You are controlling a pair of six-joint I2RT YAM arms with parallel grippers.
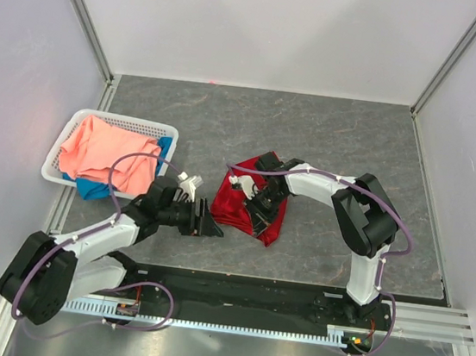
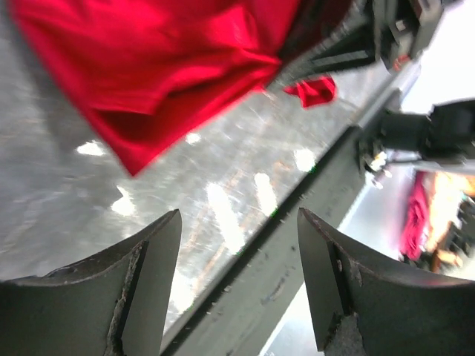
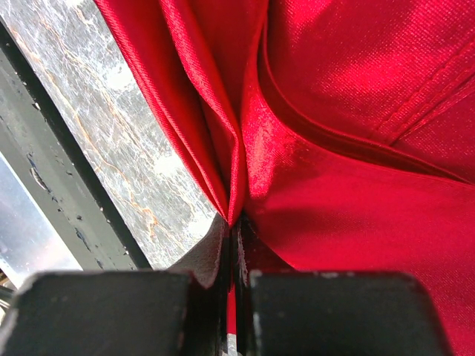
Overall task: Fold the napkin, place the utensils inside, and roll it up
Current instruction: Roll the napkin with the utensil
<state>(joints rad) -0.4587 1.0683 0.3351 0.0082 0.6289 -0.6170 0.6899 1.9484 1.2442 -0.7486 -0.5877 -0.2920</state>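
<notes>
Your right gripper (image 3: 236, 226) clamps the napkin (image 3: 356, 148). Just left of the napkin, your left gripper (image 2: 239, 215) stands open.

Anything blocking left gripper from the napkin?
Nothing visible. The left gripper is open, with only bare table between it and the napkin. The right gripper is shut on a napkin fold.
</notes>
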